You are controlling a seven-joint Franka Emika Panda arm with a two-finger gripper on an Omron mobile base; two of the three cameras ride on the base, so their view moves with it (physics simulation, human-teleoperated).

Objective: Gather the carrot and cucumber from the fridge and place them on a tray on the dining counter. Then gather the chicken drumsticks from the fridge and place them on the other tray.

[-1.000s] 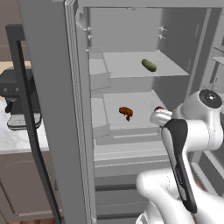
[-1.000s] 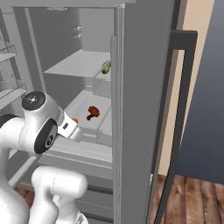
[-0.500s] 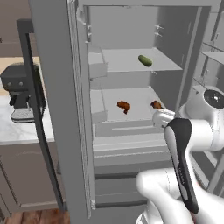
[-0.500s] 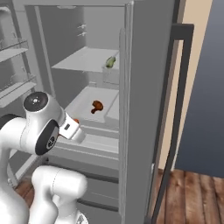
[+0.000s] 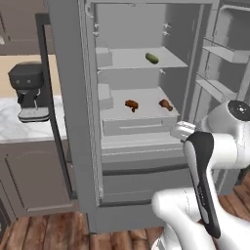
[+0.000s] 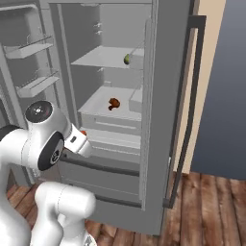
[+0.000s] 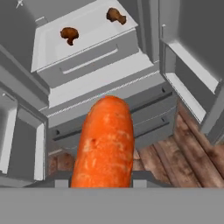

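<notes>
- Gripper (image 7: pixel 101 183) closed partway around the carrot (image 7: pixel 105 140), which sticks out lengthwise between the jaws; hand sits just in front of the open fridge (image 5: pixel 141 102), outside the shelves
- Cucumber (image 5: pixel 152 58) lies on the upper shelf, toward its right side
- Two chicken drumsticks (image 5: pixel 131 104) on the shelf below, well apart from each other
- No tray or dining counter visible from here, so the drop-off spot cannot be judged
- Risk: carrot is long and held near one end by the look of it; a fast swing could let it pivot or slip out
- Risk: open door bins (image 5: pixel 219 53) stand close to the arm's right; a wide turn could clip them
- Risk: the protruding carrot tip could catch the drawer front (image 7: pixel 109 109) below
</notes>
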